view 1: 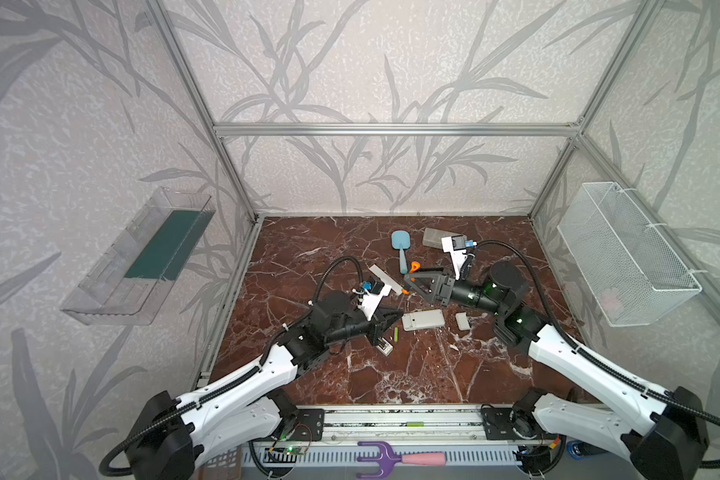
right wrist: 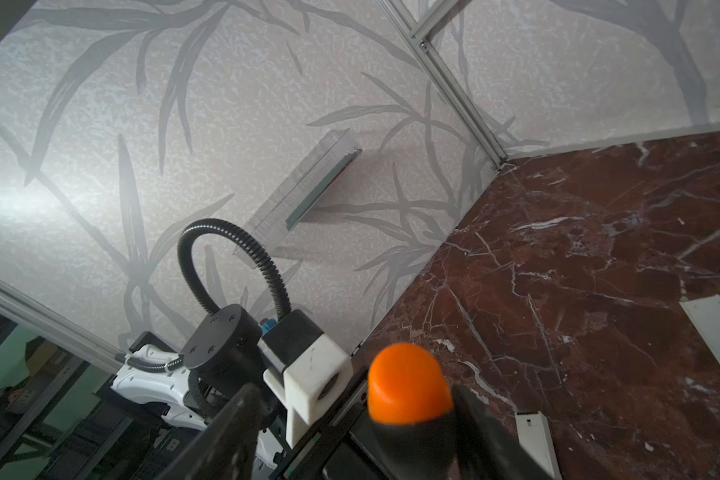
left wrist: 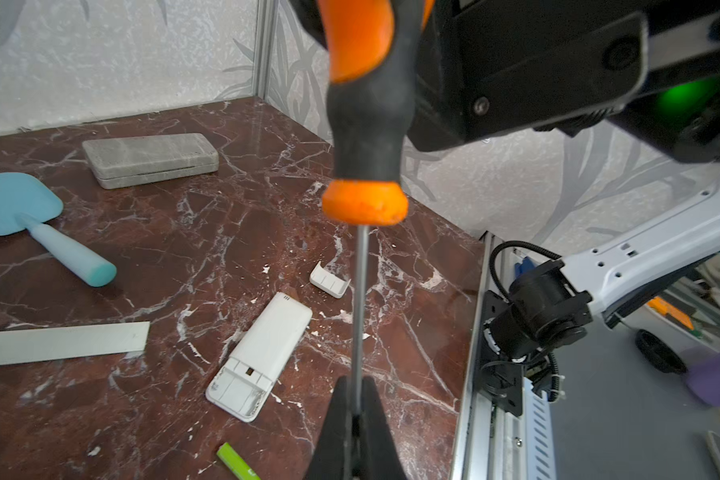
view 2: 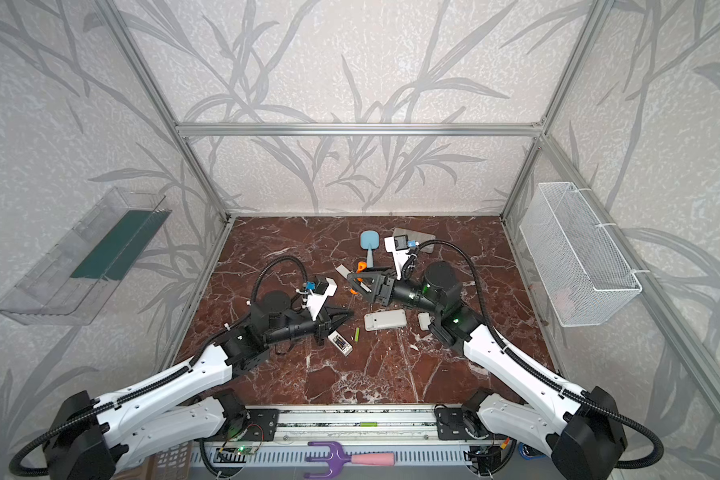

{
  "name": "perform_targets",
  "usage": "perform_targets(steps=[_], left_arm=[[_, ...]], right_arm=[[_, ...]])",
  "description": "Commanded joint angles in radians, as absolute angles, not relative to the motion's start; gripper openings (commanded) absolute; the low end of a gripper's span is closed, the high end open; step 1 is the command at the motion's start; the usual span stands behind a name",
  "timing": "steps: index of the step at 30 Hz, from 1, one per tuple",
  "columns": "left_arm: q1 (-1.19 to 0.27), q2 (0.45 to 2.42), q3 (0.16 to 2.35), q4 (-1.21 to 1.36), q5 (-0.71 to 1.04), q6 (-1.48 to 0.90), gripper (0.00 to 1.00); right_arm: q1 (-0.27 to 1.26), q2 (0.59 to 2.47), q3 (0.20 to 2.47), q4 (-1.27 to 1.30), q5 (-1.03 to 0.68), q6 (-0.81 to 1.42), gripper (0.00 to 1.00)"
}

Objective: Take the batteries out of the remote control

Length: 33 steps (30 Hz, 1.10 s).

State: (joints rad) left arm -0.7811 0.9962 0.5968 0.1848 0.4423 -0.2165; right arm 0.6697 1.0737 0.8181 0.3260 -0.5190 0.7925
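lime-green battery (left wrist: 238,462); orange-black screwdriver (left wrist: 366,137); white remote (left wrist: 267,345); pale-blue spatula (left wrist: 13,203); red-brown white-veined marble table (left wrist: 225,208).

Front strip of table (view 1: 425,378) wide open, far-left corner open too. Centre crowded: screwdriver (left wrist: 368,137) hangs across; white remote (view 1: 423,320), cover (view 1: 462,321), battery (view 1: 396,334) lie below. Spatula (view 1: 400,249), grey case (view 1: 433,237) block far side.

Both top views high at the front, looking down on the table (view 1: 391,374), wrist views close, facing opposite walls, sharing the screwdriver (left wrist: 366,124).
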Motion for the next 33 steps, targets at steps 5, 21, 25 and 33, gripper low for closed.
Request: perform_targets(steps=[5, 21, 25, 33], left_arm=[[-0.798, 1.014, 0.642, 0.082, 0.367, -0.103, 0.0], [-0.815, 1.002, 0.664, -0.016, 0.258, -0.068, 0.07], [-0.81, 0.934, 0.626, -0.053, 0.135, -0.187, 0.51], [-0.675, 0.822, 0.49, -0.194, 0.079, -0.568, 0.58]], right_arm=[[0.683, 1.126, 0.862, 0.155, -0.397, 0.852, 0.63], [0.719, 1.184, 0.91, 0.058, -0.336, 0.794, 0.0], [0.728, 1.155, 0.899, 0.037, -0.302, 0.676, 0.0], [0.755, 1.161, 0.845, 0.169, -0.38, 0.483, 0.0]])
